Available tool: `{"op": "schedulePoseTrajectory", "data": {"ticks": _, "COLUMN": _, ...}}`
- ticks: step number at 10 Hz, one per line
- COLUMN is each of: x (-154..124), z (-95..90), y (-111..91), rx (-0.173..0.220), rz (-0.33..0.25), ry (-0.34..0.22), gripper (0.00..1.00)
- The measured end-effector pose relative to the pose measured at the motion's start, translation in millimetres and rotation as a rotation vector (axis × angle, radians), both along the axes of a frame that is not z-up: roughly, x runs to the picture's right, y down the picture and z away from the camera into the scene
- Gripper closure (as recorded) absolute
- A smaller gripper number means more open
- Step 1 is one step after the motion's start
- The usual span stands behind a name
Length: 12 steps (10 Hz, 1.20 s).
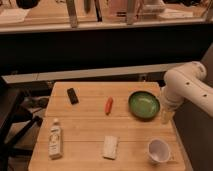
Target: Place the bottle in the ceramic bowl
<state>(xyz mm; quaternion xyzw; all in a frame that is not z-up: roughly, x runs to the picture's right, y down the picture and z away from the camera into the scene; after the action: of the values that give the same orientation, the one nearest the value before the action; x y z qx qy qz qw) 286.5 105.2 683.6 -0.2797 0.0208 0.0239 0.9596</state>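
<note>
Bottle lies flat at the near left of the desk, cap pointing far, well apart from the green ceramic bowl at the far right. It looks like light, stiff plastic, likely slick on its flat sides; I would grip it across the narrow body, mid-length. The gripper hangs at the desk's right edge just beside the bowl; open or closed, I cannot tell. An orange carrot-like piece and a white sponge lie between; a white cup stands near right.
</note>
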Motion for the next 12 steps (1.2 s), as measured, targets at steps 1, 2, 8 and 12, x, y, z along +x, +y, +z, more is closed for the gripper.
{"op": "schedulePoseTrajectory", "data": {"ticks": 1, "x": 0.0, "z": 0.0, "y": 0.0, "rx": 0.000, "rz": 0.000, "ry": 0.000, "gripper": 0.20}}
{"op": "schedulePoseTrajectory", "data": {"ticks": 2, "x": 0.0, "z": 0.0, "y": 0.0, "rx": 0.000, "rz": 0.000, "ry": 0.000, "gripper": 0.20}}
{"op": "schedulePoseTrajectory", "data": {"ticks": 8, "x": 0.0, "z": 0.0, "y": 0.0, "rx": 0.000, "rz": 0.000, "ry": 0.000, "gripper": 0.20}}
{"op": "schedulePoseTrajectory", "data": {"ticks": 12, "x": 0.0, "z": 0.0, "y": 0.0, "rx": 0.000, "rz": 0.000, "ry": 0.000, "gripper": 0.20}}
